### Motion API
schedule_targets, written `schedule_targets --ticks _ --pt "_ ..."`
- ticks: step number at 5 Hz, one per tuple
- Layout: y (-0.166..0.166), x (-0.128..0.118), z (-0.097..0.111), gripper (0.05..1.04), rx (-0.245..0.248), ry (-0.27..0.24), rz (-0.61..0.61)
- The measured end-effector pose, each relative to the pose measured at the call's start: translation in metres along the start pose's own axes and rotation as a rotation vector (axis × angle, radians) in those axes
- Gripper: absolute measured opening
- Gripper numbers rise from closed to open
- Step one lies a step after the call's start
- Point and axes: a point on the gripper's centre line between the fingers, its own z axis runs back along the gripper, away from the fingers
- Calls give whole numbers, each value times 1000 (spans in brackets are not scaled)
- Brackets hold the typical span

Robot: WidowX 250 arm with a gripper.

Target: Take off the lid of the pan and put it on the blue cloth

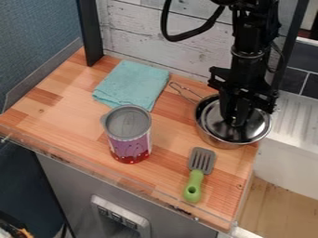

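Over pan [217, 141], gripper [238, 122] down at lid [216, 123]; cannot tell whether wide or narrow

Counting kinds on the worktop [68, 95]: one pan [218, 140] is sitting there, one blue cloth [131, 84] is lying there, one canister [130, 145] is standing there, and one spatula [194, 182] is lying there. Lids are numbering two: one metal lid [253, 130], one grey lid [127, 122]. Things on the worktop are totalling six, lids included.
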Motion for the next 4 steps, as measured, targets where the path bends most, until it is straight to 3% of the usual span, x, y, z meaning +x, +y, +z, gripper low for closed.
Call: schedule_targets --ticks 1,2,4 --pt "7 8 37 282 26 -98 43" --pt "51 3 65 282 49 -171 180" --pt "136 -27 60 283 95 -136 442"
